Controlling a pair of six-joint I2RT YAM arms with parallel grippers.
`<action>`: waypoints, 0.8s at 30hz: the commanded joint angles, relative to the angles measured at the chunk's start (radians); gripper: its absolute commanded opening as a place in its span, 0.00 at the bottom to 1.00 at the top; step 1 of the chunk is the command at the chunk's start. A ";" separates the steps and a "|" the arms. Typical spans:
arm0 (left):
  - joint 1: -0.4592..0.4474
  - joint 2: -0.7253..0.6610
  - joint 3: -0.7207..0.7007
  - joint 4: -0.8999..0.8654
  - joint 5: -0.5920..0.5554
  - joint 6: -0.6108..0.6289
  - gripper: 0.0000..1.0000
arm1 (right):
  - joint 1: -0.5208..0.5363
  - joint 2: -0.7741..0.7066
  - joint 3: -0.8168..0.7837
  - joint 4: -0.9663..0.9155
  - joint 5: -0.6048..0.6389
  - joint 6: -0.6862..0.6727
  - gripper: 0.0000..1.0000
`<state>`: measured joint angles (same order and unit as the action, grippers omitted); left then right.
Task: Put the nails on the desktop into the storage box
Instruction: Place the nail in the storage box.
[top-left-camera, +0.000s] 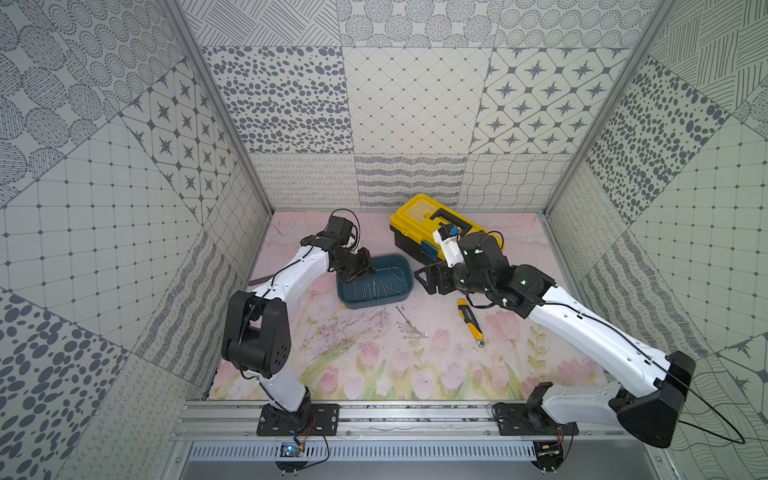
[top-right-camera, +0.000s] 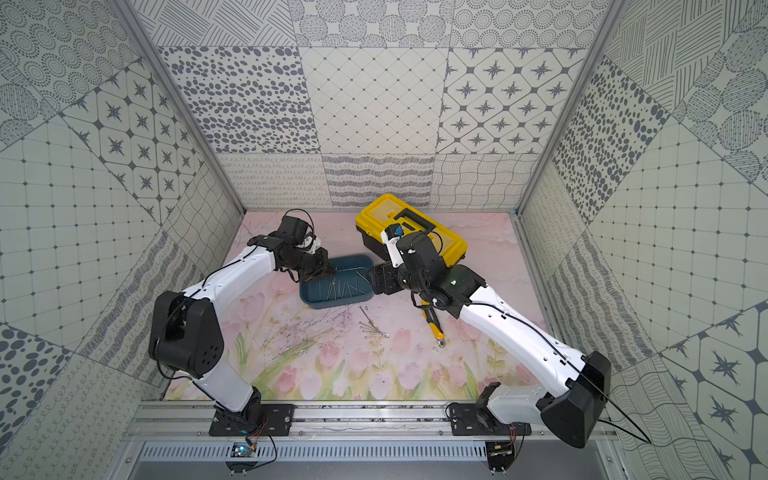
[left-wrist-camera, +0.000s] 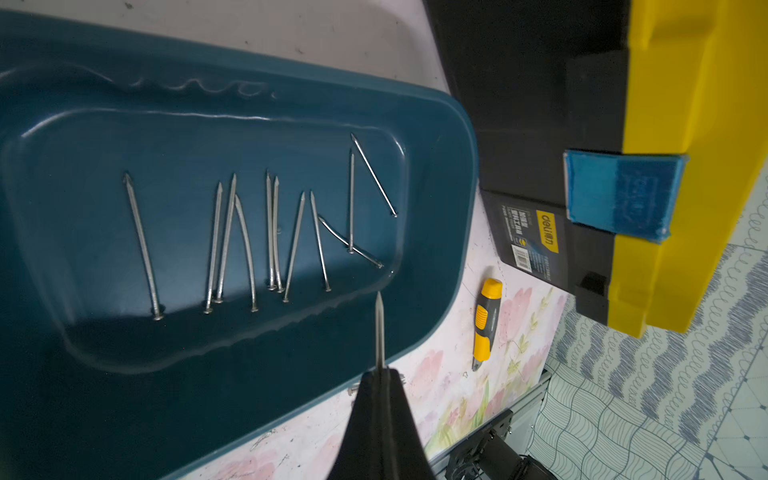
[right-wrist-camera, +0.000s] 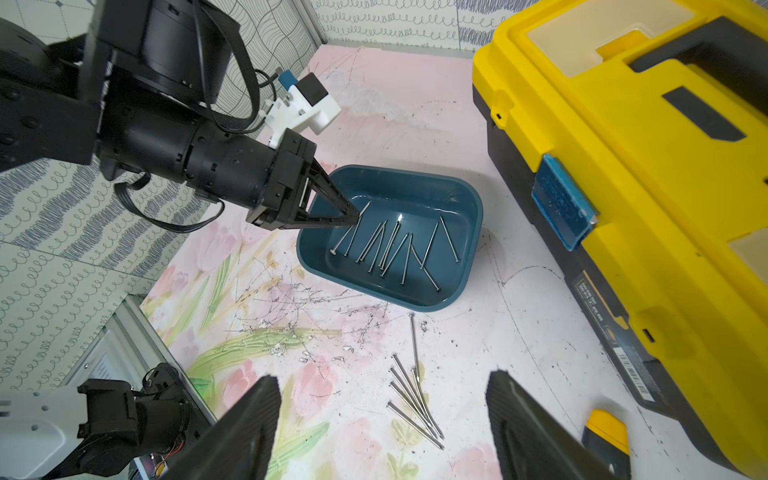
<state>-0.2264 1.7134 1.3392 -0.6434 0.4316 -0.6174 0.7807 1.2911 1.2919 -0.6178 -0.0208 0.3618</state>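
One nail, pinched in the left gripper, points straight out over the storage box, while the right gripper hangs spread wide near the loose nails.

You have the storage box mid-desktop, a row of nails in it, left gripper with a nail over its left end, right gripper just right, loose nails nearer, utility knife right of those, toolbox behind.
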 joint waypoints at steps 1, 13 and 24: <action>0.008 0.038 -0.056 0.159 -0.031 -0.024 0.00 | 0.005 0.001 0.043 -0.007 0.028 -0.013 0.83; 0.000 0.133 -0.119 0.270 -0.085 0.003 0.00 | 0.006 -0.016 0.029 -0.032 0.008 0.003 0.84; -0.008 0.202 -0.121 0.313 -0.098 0.022 0.00 | 0.005 0.022 0.089 -0.044 -0.028 0.017 0.84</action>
<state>-0.2317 1.8946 1.2140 -0.3813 0.3550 -0.6258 0.7807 1.3056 1.3449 -0.6750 -0.0399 0.3660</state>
